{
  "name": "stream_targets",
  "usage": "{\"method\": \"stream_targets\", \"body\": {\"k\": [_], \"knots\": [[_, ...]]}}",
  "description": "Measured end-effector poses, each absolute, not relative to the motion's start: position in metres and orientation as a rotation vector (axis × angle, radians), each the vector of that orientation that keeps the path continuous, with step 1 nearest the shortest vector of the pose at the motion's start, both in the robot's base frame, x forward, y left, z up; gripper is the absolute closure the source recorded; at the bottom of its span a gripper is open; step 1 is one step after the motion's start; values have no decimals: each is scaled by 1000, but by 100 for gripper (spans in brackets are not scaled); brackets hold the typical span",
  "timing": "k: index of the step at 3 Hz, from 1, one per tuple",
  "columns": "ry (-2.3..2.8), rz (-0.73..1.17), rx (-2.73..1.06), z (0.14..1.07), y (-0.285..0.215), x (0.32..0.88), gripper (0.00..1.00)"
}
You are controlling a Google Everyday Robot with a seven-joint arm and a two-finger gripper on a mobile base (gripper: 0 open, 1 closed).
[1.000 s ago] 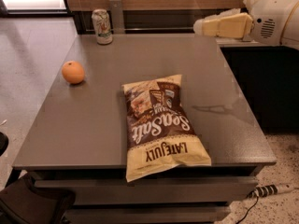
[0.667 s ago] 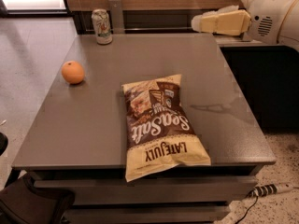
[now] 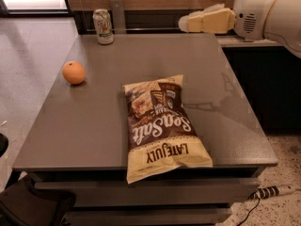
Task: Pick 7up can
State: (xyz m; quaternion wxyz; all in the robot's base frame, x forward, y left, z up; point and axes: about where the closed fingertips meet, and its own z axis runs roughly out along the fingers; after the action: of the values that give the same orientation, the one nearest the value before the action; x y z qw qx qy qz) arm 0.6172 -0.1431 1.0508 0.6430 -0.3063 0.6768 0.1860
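While the 7up can [image 3: 103,26] is standing upright, the gripper [image 3: 185,23] is hovering apart, open.

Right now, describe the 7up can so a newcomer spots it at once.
On the grey table, the can stands upright at the far edge near the left corner, beyond the orange. It is the only cylinder: whitish, green band, silver top; the bag lies flat in front. The gripper hovers over the far right edge, apart from it.
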Motion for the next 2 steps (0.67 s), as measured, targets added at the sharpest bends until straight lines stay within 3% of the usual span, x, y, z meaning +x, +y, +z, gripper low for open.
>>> {"method": "stream_targets", "body": {"k": [1,2], "knots": [[1550,383,-771,1025,-71,654,0],[1560,407,-783,1004,-30,682,0]]}}
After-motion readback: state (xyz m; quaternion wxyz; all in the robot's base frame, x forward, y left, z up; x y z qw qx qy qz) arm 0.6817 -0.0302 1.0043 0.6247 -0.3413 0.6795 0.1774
